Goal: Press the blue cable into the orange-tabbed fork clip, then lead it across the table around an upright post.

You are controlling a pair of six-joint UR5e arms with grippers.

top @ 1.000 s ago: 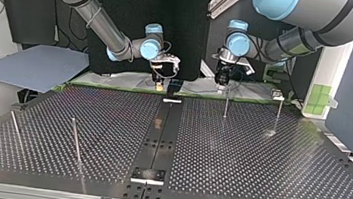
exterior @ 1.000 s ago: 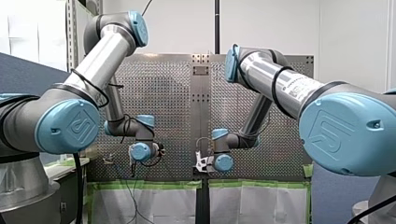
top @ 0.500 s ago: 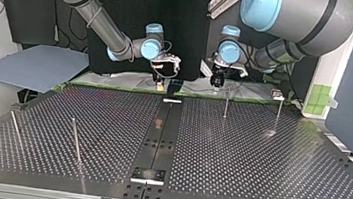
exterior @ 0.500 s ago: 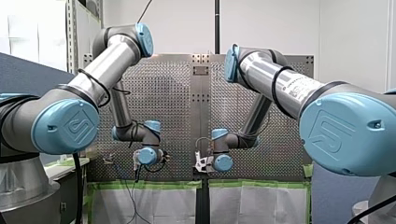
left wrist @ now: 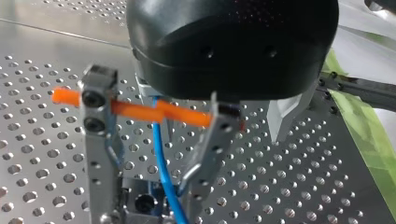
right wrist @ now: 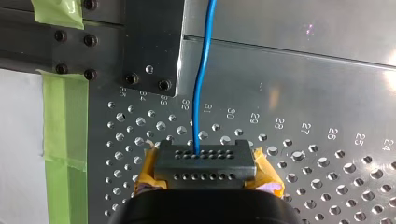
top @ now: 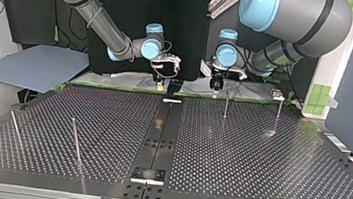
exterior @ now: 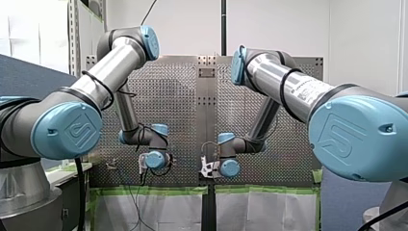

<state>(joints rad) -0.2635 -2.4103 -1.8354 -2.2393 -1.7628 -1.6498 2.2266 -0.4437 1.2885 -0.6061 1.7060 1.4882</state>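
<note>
The right fingers (right wrist: 205, 164) are shut on the blue cable (right wrist: 201, 88). Yellow pads (right wrist: 264, 169) are seen on both sides of the dark tips, and the cable comes out from the middle. From there the cable is stretched straight ahead, away from the fingers, over the little holes and onto a smooth metal plate (right wrist: 299, 32). Its long line is pointed the same way as the fingers. Green tape (right wrist: 65, 116) is stuck along the counter's edge just beside them.

It cannot be told if the left fingers (top: 216, 85) are open or shut. In the left wrist view the cable is seen again, running down past an orange bar (left wrist: 182, 116). It cannot be told if that bar is part of the clip.

In the top view both arms are held low at the back edge of the counter (top: 257, 164), near each other by the middle strip (top: 160, 138). A thin post (top: 226, 106) is stood near the left fingers. A second post (top: 278, 115) is stood farther toward the view's right. Another post (top: 75, 141) is stood well apart at the view's left.

A small pale thing (top: 276, 95) by the second post may be the clip, but it is too small to be sure. The left arm is nearer to it. Wide counter is left open between the posts, so room is likely there for the cable to be led across. Care is likely needed at the back edge, where the cable could be dragged off.
</note>
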